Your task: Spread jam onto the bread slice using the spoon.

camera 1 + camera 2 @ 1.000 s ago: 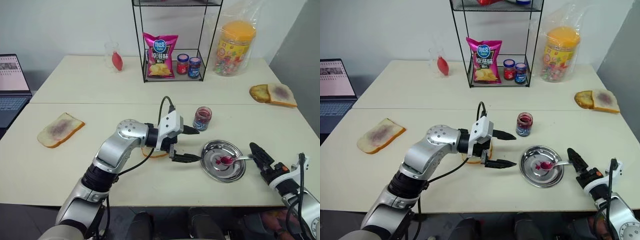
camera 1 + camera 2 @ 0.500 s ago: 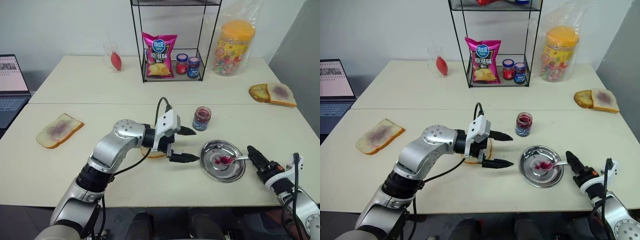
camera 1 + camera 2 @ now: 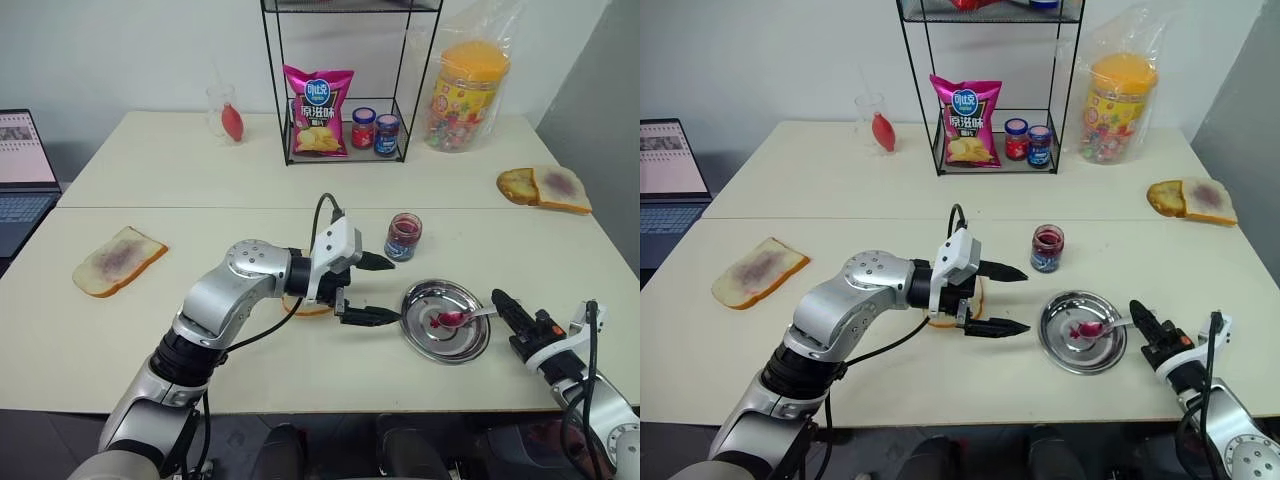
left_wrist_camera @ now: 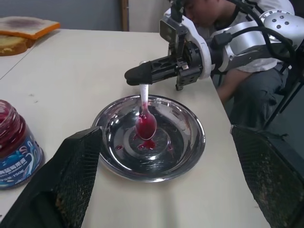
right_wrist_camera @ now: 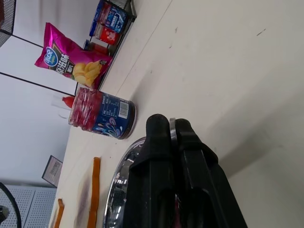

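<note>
1. Left gripper (image 3: 378, 290): fully spread, fingers pointing toward the robot's right, hovering well above the bench (image 3: 120, 330) with nothing between them; no contact with anything.
2. Directly behind that gripper's wrist, the bread slice (image 3: 306, 306), lying flat on the bench, mostly hidden by the arm, only a tan crust edge peeking out.
3. Just beyond the left gripper, the small glass jar of jam (image 3: 404, 236), upright on the bench, apart from the gripper; more jam pooled in the round steel dish (image 3: 470, 340) beside it.
4. In the dish, the spoon (image 3: 458, 319), bowl resting near the middle and coated red, handle reaching over the rim toward the robot's right.
5. Right gripper (image 3: 500, 301): clenched tight on the end of the spoon handle, at the dish's right rim.
6. From the left wrist view: the closed black fingers pinching the pale handle seen plainly, the red-coated spoon bowl down in the dish, and a seated person behind the right arm.
7. From the right wrist view: the two fingers pressed together with a thin sliver of metal between them, the jam jar and the chip bag (image 5: 71, 60) past the dish rim.
</note>
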{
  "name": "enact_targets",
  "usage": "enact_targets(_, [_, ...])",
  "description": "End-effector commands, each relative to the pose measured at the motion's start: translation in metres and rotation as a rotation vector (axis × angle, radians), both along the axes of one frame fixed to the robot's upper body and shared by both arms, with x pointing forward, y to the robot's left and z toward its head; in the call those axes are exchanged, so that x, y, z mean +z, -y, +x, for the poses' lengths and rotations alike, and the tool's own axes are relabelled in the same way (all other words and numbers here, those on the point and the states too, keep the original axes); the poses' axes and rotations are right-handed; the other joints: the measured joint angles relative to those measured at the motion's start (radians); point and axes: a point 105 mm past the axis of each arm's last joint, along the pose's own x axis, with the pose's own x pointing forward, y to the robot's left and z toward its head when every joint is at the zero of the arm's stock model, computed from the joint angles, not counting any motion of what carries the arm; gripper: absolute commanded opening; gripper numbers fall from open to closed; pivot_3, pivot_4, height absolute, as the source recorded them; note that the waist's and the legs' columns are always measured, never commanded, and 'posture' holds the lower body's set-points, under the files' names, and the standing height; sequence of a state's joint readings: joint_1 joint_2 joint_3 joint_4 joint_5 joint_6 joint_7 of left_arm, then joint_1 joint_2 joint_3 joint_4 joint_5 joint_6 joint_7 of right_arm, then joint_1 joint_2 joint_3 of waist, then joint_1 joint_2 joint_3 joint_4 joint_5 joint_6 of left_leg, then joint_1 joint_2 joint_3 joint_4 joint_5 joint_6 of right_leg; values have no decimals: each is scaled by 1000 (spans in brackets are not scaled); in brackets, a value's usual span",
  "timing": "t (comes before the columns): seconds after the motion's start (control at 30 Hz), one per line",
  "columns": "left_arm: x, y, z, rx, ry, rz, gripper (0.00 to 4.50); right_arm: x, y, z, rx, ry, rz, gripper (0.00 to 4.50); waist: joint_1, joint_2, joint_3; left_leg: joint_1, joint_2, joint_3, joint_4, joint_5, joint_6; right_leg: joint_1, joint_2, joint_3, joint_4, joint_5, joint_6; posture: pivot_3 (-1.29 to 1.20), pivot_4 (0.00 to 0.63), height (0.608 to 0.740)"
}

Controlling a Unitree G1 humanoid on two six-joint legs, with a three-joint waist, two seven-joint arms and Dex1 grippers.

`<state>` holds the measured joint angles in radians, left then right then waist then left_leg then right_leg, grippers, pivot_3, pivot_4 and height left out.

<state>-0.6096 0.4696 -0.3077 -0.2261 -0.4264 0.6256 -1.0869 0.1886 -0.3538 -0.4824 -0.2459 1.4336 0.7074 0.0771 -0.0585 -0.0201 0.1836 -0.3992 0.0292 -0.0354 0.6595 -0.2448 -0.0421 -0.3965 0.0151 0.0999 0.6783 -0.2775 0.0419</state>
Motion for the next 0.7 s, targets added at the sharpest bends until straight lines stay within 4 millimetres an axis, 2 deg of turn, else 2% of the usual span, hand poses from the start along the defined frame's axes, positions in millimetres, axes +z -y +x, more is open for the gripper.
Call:
enact_targets(0.03, [13, -13, 1, 48, 15, -39, 4500, 26, -4, 0, 76, 69, -129, 16, 0, 0, 0, 0, 0, 0, 0, 0, 0, 0, 0, 0, 0, 0, 0, 0, 150, 740])
enact_targets(0.13, [13, -31, 3, 119, -3, -39, 4500, 68, -13, 4, 142, 185, -153, 16, -5, 1, 1, -2, 0, 3, -1, 0, 0, -5, 0, 3, 1, 0, 0, 0, 150, 740])
enact_targets(0.23, [18, -50, 17, 249, 18, -81, 4500, 107, -24, 18, 193, 285, -201, 16, -6, 1, 1, -3, 0, 3, -1, 0, 0, -7, 1, 3, 2, 1, 3, 0, 150, 740])
enact_targets(0.3, [23, -59, 28, 328, 45, -108, 4500, 123, -29, 30, 202, 319, -225, 16, -7, 1, 2, -3, 0, 4, -1, 0, 0, -8, 0, 4, 2, 1, 2, 0, 150, 740])
enact_targets(0.47, [28, -69, 43, 422, 87, -131, 4500, 146, -43, 64, 206, 366, -309, 16, 0, -1, 3, -4, 0, 4, -1, 0, 0, -8, 0, 3, 0, 4, 7, 0, 150, 740])
enact_targets(0.57, [30, -61, 43, 423, 102, -149, 4500, 160, -53, 93, 194, 383, -362, 16, 2, -1, 3, -9, 0, 4, -1, 0, 0, -11, 0, 3, -1, 4, 7, 0, 150, 740])
enact_targets(0.7, [29, -54, 43, 433, 108, -159, 4500, 168, -57, 114, 178, 393, -413, 16, 6, -1, 3, -13, 0, 3, -1, 0, 0, -14, -1, 1, -2, 5, 7, 0, 150, 740])
